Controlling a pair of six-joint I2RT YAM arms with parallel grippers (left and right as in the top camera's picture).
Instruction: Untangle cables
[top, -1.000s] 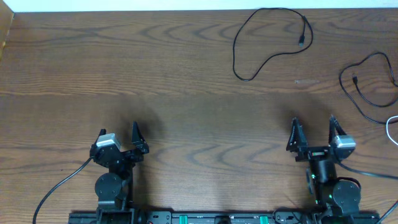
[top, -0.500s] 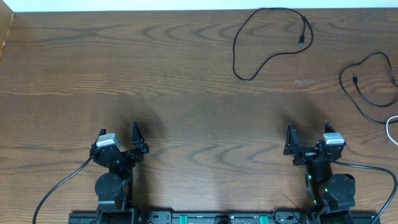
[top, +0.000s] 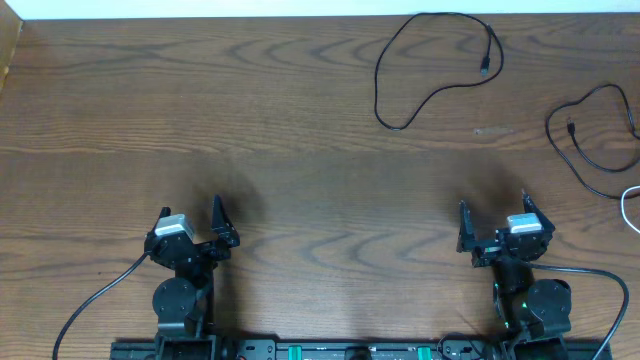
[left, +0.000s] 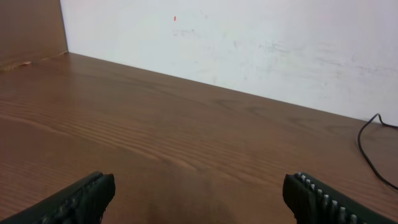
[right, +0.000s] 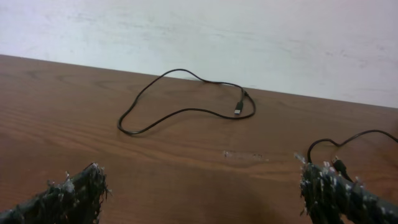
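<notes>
While cables lie unmoved, the right arm — jaws wide — has dropped slightly and turned.

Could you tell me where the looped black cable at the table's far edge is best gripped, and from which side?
Probably the black cable's near bend, pointing toward the arms: one strand flat on the table, nothing crossing it. Come straight down from above, jaws straddling the cord.

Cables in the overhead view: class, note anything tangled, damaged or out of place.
Nothing stands out. One black cable lies looped alone at the far side; a second black cable and a white cable run off the right edge.
</notes>
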